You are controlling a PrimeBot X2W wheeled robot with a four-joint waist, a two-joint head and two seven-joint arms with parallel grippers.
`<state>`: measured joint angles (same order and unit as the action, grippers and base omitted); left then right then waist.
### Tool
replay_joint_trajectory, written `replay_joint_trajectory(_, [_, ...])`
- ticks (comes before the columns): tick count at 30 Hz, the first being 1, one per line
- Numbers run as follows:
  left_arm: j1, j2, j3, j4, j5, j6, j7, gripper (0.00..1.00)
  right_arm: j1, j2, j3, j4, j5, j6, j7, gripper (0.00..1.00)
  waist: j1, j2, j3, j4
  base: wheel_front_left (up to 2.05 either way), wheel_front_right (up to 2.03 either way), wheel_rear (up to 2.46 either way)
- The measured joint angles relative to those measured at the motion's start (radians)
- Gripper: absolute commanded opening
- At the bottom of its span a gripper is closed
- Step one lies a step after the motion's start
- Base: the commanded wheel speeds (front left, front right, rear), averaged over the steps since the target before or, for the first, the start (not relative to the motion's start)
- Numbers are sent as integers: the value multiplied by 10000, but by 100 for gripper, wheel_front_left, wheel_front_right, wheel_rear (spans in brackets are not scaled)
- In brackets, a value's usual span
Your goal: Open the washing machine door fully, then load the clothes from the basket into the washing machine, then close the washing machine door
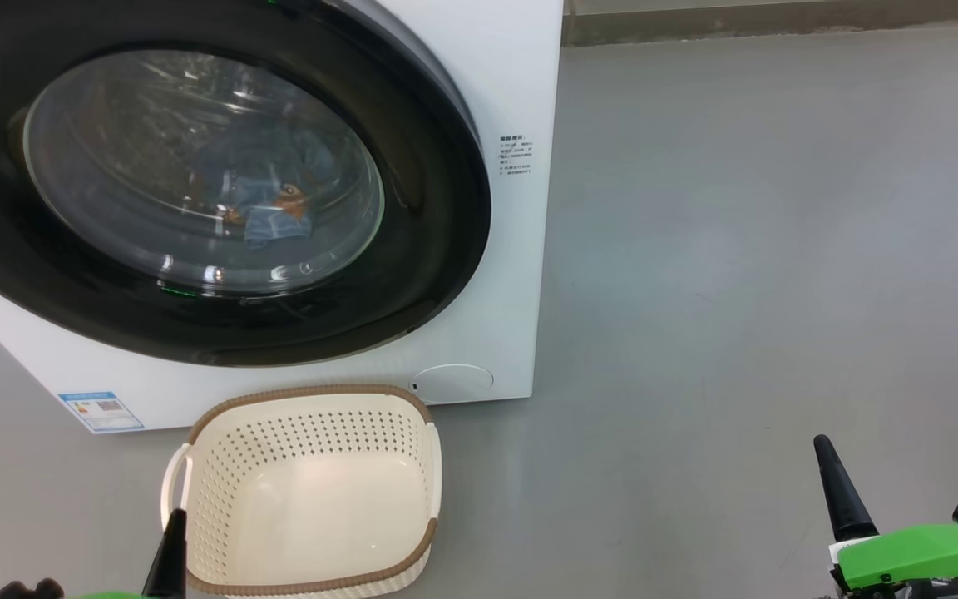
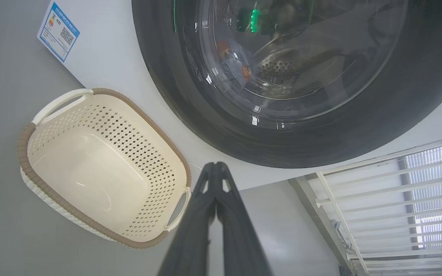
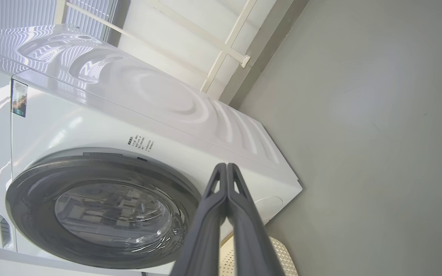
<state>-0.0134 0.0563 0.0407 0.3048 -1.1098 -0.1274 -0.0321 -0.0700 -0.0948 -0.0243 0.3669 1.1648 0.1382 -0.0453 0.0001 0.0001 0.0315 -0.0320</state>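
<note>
The white washing machine (image 1: 520, 100) stands ahead with its round black-ringed door (image 1: 437, 249) shut against the front. Through the glass I see blue bear-print clothes (image 1: 279, 208) lying in the drum. On the floor in front sits the cream basket (image 1: 313, 491), with nothing inside it. My left gripper (image 1: 173, 549) is shut at the basket's near left corner, holding nothing; its fingers (image 2: 215, 172) press together. My right gripper (image 1: 828, 466) is shut and empty over bare floor to the right, well away from the machine; its fingertips (image 3: 225, 170) meet.
Grey floor (image 1: 737, 249) stretches to the right of the machine. A blue label sticker (image 1: 101, 412) marks the machine's lower left front. A white railing (image 2: 390, 207) and a wall stand beside and behind the machine.
</note>
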Motion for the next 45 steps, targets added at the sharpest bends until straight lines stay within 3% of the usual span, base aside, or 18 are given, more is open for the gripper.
replay_joint_trajectory(45, [-534, -151, 357, -247, -4380, 10, 1281, 0, -11, 311, -773, -746, 4050, -86, 1246, 0, -1, 0, -286, 290, 0, 0, 0])
